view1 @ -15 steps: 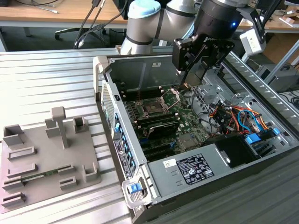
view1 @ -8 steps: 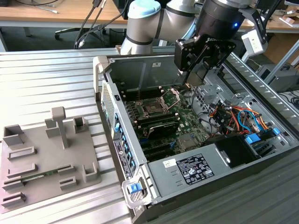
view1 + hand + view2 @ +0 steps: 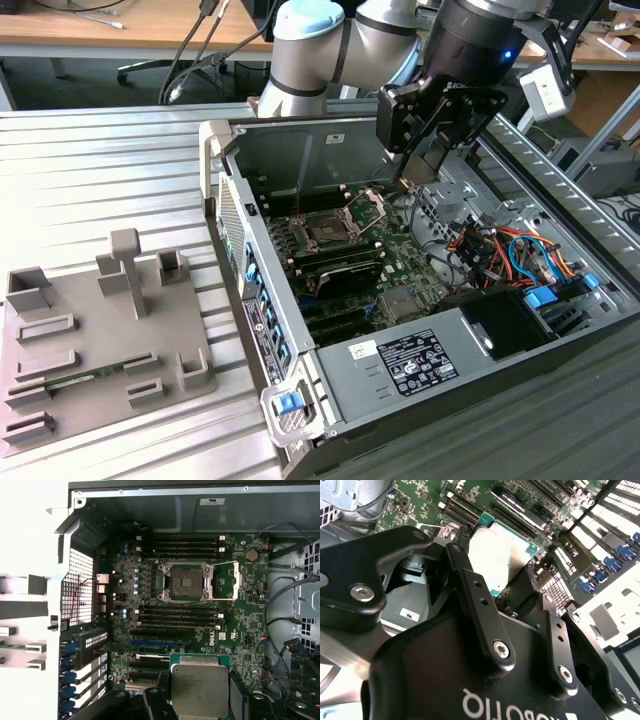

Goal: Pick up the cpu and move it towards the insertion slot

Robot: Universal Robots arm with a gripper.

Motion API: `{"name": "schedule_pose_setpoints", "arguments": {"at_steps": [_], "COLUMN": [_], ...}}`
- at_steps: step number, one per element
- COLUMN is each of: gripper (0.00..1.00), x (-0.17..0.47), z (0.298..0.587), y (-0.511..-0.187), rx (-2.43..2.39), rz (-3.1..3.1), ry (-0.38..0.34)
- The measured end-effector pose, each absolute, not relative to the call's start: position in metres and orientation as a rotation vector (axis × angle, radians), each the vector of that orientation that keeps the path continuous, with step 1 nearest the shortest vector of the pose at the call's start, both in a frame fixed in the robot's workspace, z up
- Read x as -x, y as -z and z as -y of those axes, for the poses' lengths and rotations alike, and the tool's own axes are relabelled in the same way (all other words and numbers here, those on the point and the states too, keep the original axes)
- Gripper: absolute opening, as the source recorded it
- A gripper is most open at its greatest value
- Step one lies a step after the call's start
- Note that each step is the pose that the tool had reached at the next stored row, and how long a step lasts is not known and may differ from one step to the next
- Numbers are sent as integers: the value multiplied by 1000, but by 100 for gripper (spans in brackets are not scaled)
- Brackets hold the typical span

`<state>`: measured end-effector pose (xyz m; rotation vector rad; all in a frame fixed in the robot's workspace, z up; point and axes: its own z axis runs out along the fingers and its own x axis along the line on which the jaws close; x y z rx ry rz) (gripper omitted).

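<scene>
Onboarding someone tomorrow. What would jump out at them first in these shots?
The black pincer hanging over the open grey computer case, shut on the flat square silvery-topped cpu. Next, the square dark insertion slot with its silver frame swung open on the green circuit board, apart from the chip.

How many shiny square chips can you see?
1. The flat square silvery-topped cpu is held in the black gripper, above the green board, apart from the dark square insertion slot. Others may be hidden.
</scene>
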<state>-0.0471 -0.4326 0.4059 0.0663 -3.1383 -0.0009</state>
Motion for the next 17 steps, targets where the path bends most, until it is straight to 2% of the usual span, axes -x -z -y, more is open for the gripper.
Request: {"name": "schedule_pose_setpoints", "arguments": {"at_steps": [17], "gripper": [55], "x": [38], "z": [433], "y": [-404], "rx": [-66], "rz": [3138], "ry": [1]}}
